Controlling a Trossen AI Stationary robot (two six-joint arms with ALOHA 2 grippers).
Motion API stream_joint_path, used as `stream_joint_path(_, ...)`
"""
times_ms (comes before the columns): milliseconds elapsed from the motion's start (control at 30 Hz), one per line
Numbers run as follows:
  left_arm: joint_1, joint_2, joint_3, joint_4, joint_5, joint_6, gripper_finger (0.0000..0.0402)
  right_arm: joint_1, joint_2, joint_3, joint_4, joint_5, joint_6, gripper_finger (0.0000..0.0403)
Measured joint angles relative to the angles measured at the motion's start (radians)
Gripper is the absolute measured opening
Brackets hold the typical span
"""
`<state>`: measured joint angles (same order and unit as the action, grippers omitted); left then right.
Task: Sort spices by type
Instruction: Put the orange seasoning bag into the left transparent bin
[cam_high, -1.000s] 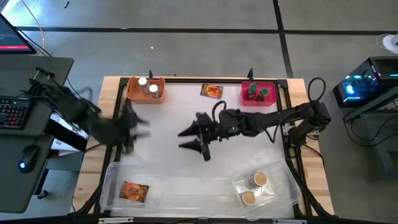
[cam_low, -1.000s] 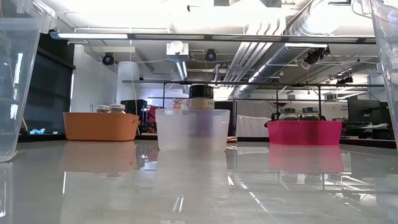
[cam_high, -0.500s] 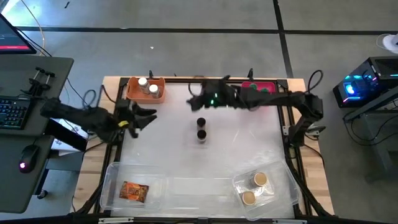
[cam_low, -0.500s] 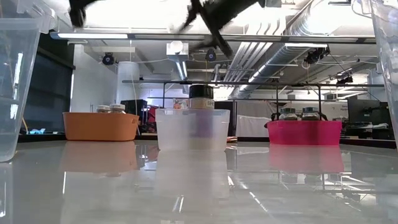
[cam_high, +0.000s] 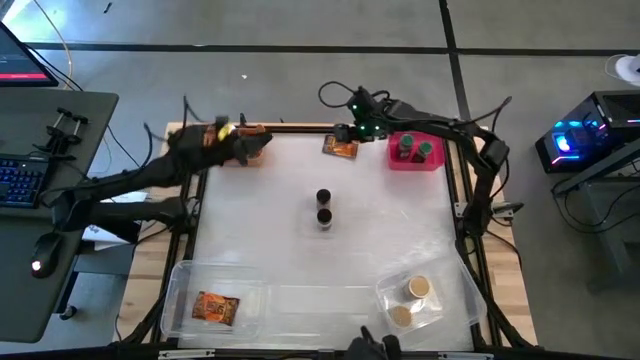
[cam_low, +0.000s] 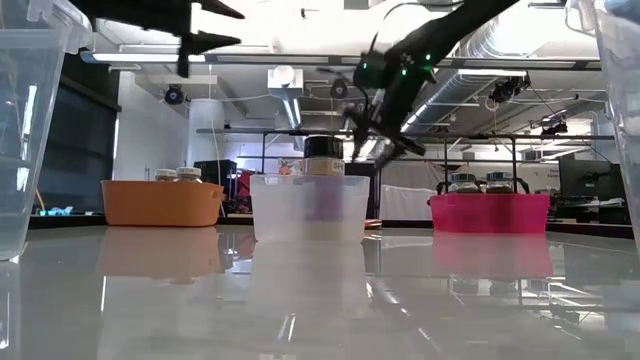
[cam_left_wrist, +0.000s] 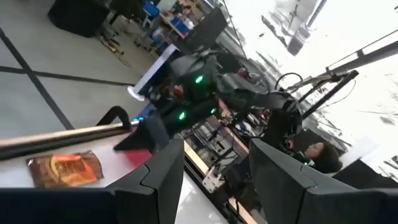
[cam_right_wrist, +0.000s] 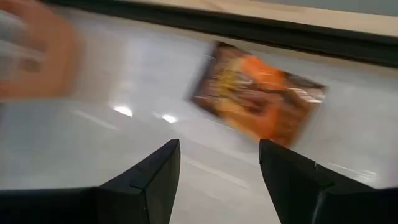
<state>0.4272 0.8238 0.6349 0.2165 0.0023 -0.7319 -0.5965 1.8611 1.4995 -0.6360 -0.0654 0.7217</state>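
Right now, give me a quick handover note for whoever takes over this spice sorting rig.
Left gripper: fingers open, empty, above the orange bin at the far left.
Right gripper: fingers open, empty, over the loose orange packet at the far edge.
Done: two jars in the orange bin, two green-lidded jars in the pink bin, two tan-lidded jars in the near right clear tray, one packet in the near left tray.
Left: the loose packet probably joins the other; the two black-lidded jars sit at mid-table.

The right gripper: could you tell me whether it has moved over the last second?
Yes. The right gripper has swung from mid-table to the far edge, now hanging open over the orange packet beside the pink bin.
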Motion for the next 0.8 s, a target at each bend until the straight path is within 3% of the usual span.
stream_joint_path(167,0.121,0.141,0.108,0.0,0.171,0.009,0.0165,-0.009,0.033,0.04,-0.045,0.008,-0.055,0.0213)
stream_joint_path(567,0.182,0.221,0.187,0.087,0.202,0.153,0.0165,0.0,0.038,0.164,-0.036,0.045,-0.118,0.0213)
stream_joint_path(700,0.195,0.256,0.191,0.035,0.199,0.141,0.0164,0.003,0.038,0.288,-0.054,0.035,-0.135,0.0213)
stream_joint_path(800,0.201,0.375,0.254,-0.13,0.219,0.109,0.0159,0.009,0.038,0.402,-0.084,0.035,-0.153,0.0213)
